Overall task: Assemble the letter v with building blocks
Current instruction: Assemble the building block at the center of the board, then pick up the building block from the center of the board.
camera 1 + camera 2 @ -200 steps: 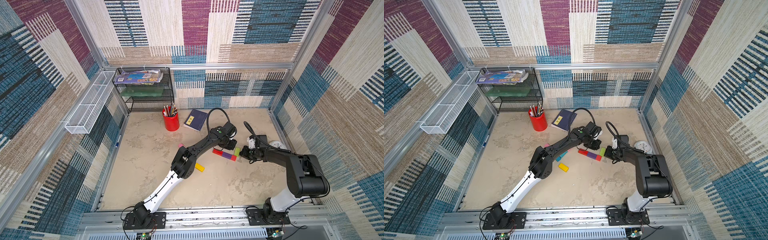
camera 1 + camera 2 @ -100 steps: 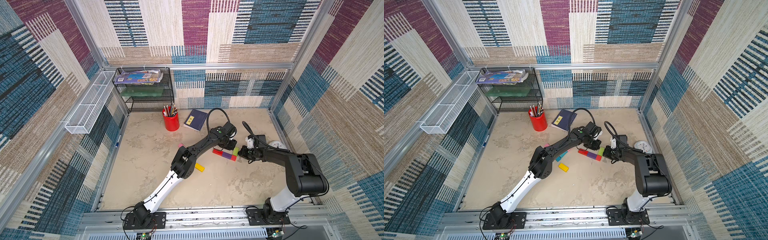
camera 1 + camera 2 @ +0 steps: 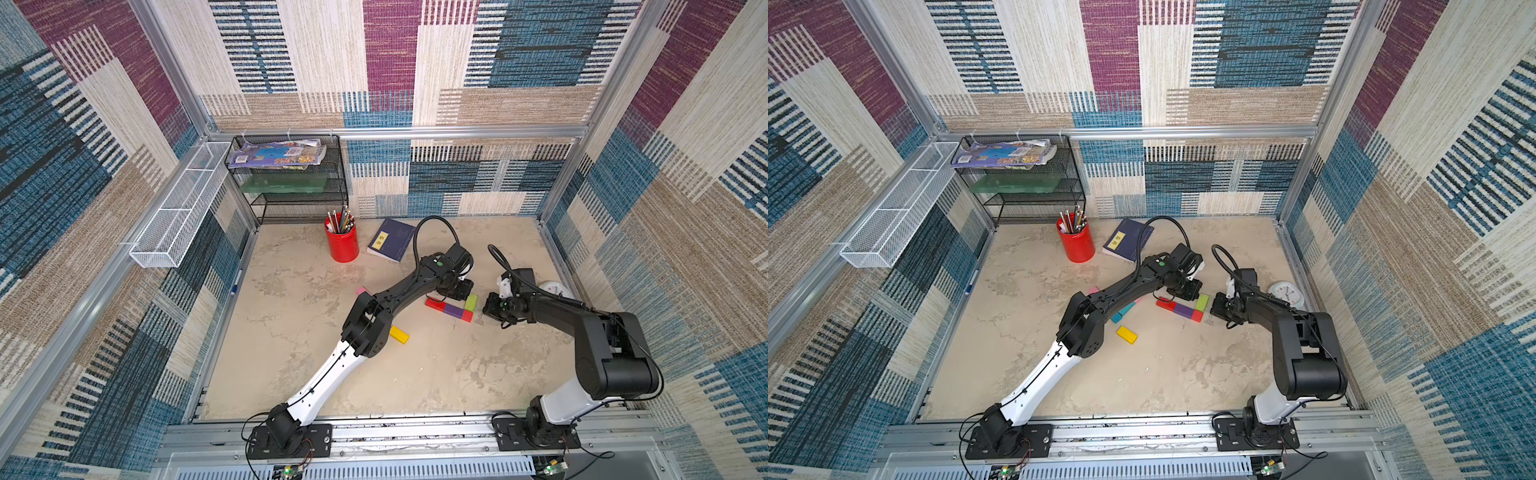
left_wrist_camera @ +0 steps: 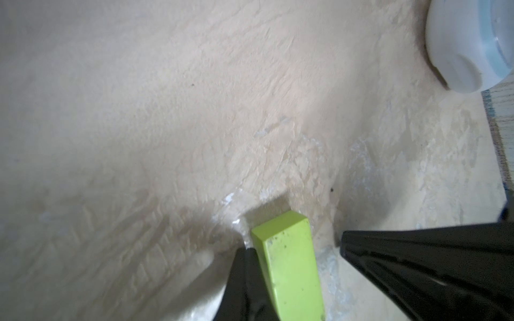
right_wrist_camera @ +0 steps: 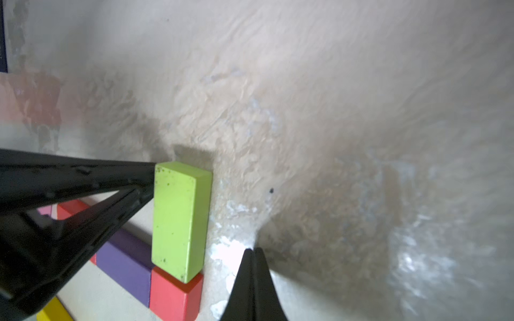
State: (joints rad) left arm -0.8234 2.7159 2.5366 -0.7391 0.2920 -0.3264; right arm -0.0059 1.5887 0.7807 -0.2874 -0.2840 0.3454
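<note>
Building blocks (image 3: pixel 449 309): the red-purple-red row (image 3: pixel 1179 309) forms one V arm, on the robot's side of the navy book (image 3: pixel 390 240). The lime green block (image 5: pixel 179 222) butts the row's end and starts the second arm. The yellow block (image 3: pixel 399 334), teal block (image 3: pixel 1123 312) and pink block (image 3: pixel 360 290) lie loose to the left of the row. Left gripper (image 4: pixel 246 251) is closed and empty, with its tip against the lime block. Right gripper (image 5: pixel 251 250) is closed and empty, just beside it. Looks roughly half done.

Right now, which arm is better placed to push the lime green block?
Left, probably: the shut left hand lies against the lime green block at its side, while the right hand, also shut, stands apart from it.
</note>
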